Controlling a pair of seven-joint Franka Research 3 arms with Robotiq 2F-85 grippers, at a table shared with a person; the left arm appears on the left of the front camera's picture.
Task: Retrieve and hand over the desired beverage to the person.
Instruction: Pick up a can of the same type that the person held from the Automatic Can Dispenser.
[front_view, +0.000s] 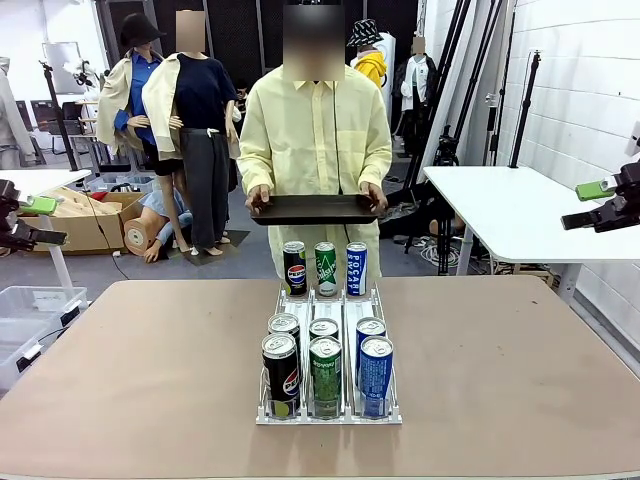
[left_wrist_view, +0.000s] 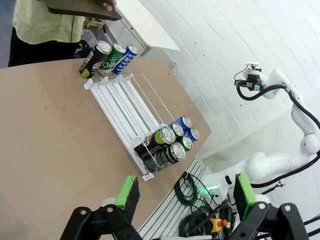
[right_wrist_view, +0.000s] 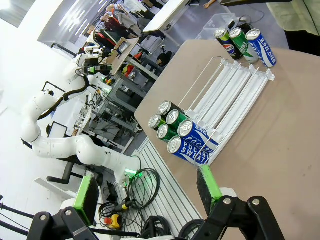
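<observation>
The beverages are cans in a white three-lane rack at the table's middle. At its far end stand a black Pepsi can, a green can and a blue Pocari Sweat can. Several more of the same three kinds crowd the near end. The person stands behind the table, both hands on a dark tray. My left gripper hovers open at the far left, off the table; my right gripper hovers open at the far right. Green pads stand wide apart with nothing between them.
The brown table is bare on both sides of the rack. A white table stands at the back right, a clear plastic bin on the floor at the left, and cables lie below the near edge.
</observation>
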